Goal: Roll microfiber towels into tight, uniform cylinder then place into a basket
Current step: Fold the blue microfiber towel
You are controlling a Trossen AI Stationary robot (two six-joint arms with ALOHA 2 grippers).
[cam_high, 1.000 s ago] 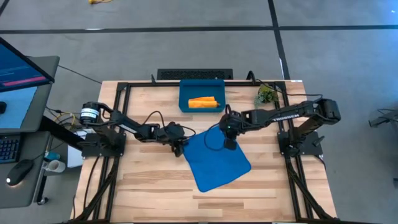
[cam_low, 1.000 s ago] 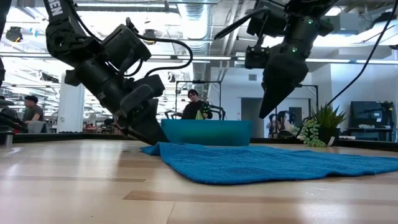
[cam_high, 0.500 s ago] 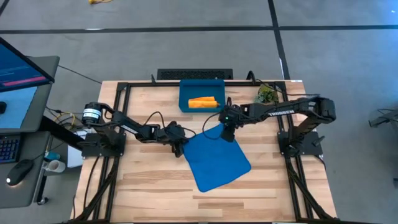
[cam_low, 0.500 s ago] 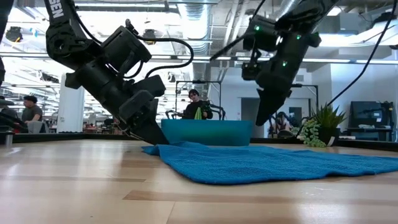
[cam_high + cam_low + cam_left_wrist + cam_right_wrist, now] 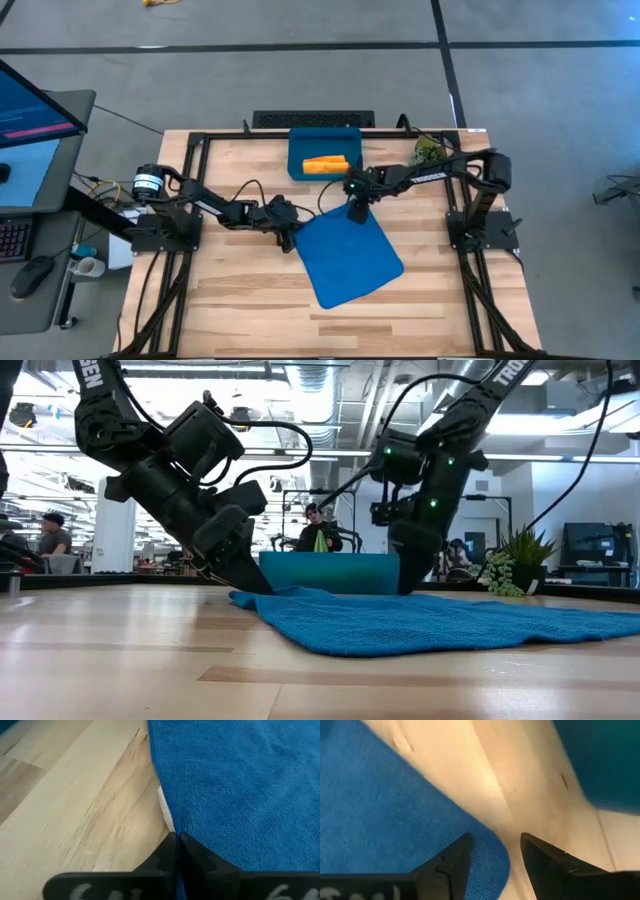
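Observation:
The bright blue towel lies spread flat on the table, turned like a diamond. My left gripper is at its left corner, shut on the towel's edge next to a white tag. My right gripper is open and low over the towel's far corner, one finger on each side of it; I cannot tell whether they touch it. Behind, the dark-blue basket holds the rolled orange-yellow towel. My left gripper pinches the blue towel's edge between its two shut fingers, at the left corner beside the white tag. The fingers slant down from the table's left side. The corner stays at table height and the rest of the towel lies flat.
A small green plant stands at the far right, behind the right arm. Black frame rails run along the table's left, far and right edges. Bare wood lies near and left of the towel. People sit in the room beyond.
My right gripper has swung toward the table's left and far side and come down, from above the towel's middle to its far corner by the basket. The towel has stayed flat.

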